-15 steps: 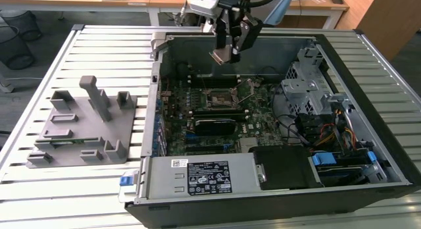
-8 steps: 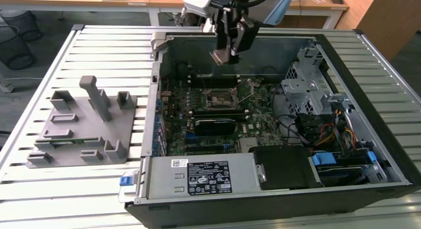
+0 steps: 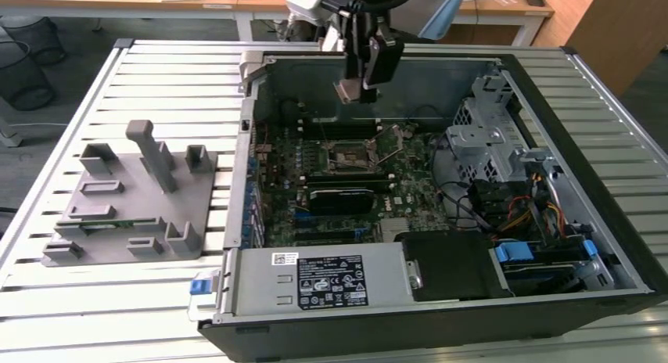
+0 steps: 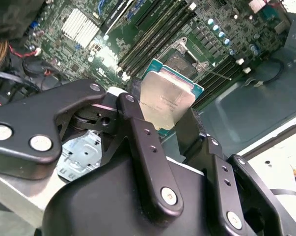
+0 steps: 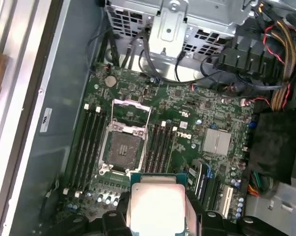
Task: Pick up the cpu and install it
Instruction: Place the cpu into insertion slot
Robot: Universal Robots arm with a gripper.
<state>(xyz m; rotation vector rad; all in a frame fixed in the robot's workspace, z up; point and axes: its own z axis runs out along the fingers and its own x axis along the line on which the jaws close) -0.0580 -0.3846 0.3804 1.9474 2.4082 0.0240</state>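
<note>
Pincer (image 4: 163, 117) clamped on the cpu (image 4: 167, 98), hanging over the open computer case (image 3: 439, 333), motherboard socket (image 5: 124, 147) uncovered below

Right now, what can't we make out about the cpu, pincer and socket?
- cpu underside: faces away in both wrist views; one edge is cut off by the first wrist view's frame.
- socket: partly behind the held cpu in the second wrist view.
- Its pins: too small in the exterior view, too dark in the first wrist view.
- pincer contact on the cpu's edges: too small in the exterior view.
</note>
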